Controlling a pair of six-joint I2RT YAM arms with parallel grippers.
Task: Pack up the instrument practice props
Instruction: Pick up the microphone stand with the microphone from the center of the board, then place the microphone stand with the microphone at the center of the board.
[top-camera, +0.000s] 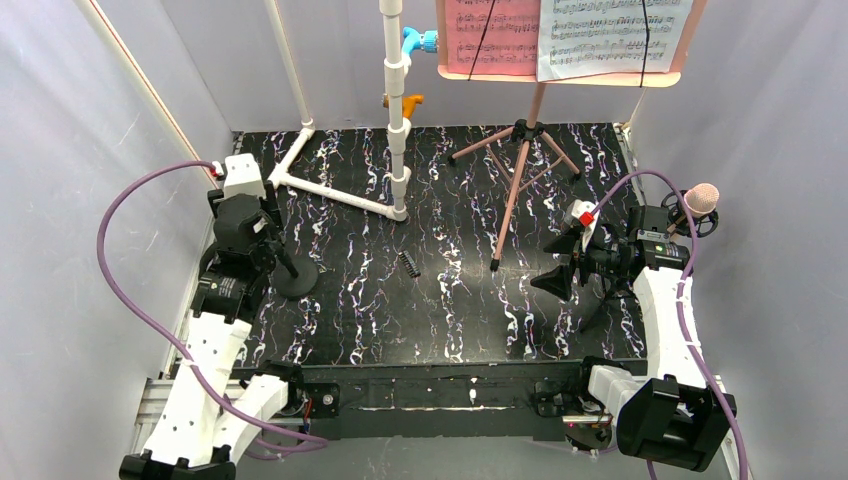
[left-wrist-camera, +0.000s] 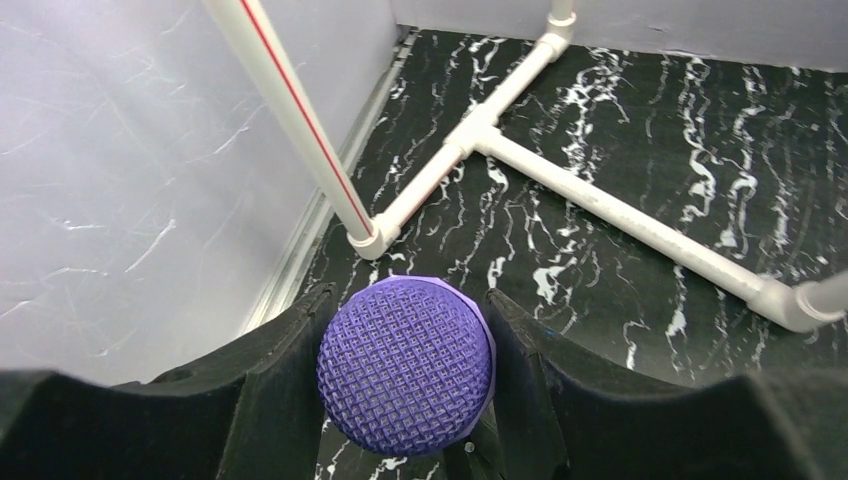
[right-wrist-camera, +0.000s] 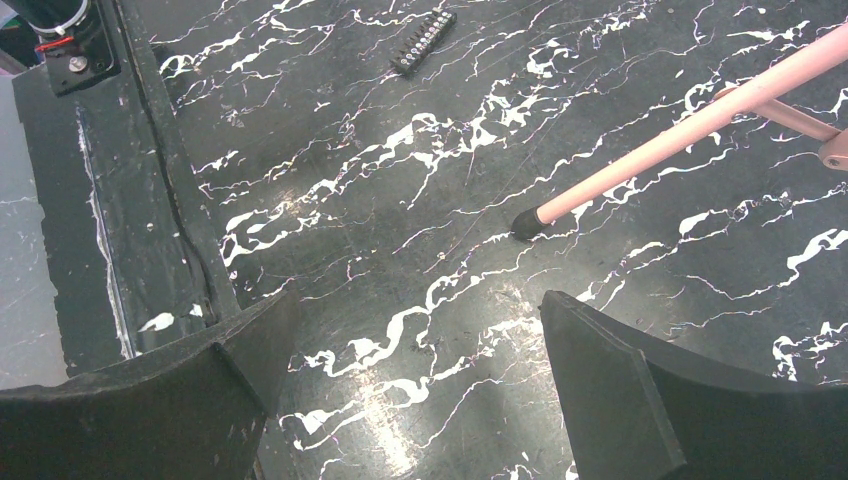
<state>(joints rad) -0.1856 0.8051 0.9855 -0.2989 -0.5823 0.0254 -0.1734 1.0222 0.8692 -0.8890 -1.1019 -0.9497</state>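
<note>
Both jaws of the left gripper (left-wrist-camera: 408, 300) are closed on the purple microphone head (left-wrist-camera: 405, 370), beside the left wall (left-wrist-camera: 120, 200); the right gripper (right-wrist-camera: 415, 310) is held wide, empty. Its stand (top-camera: 296, 275) may be toppled by sideways pulling.

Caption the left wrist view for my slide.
The left claw grips the purple microphone, white pipe frame behind.

One pink tripod music stand (top-camera: 522, 130) is pictured; two sheet-music pages are counted on its desk, one pink page (top-camera: 487, 35) and one white page (top-camera: 610, 35); two mesh-headed props are tallied, the purple prop (left-wrist-camera: 405, 365) well left of the stand, the beige-pink prop (top-camera: 702, 197) to its right; one white pipe frame (top-camera: 397, 140), two fittings, blue fitting (top-camera: 418, 41) and orange fitting (top-camera: 405, 101), and one black comb-like clip (top-camera: 408, 263) are noted to the stand's left.
</note>
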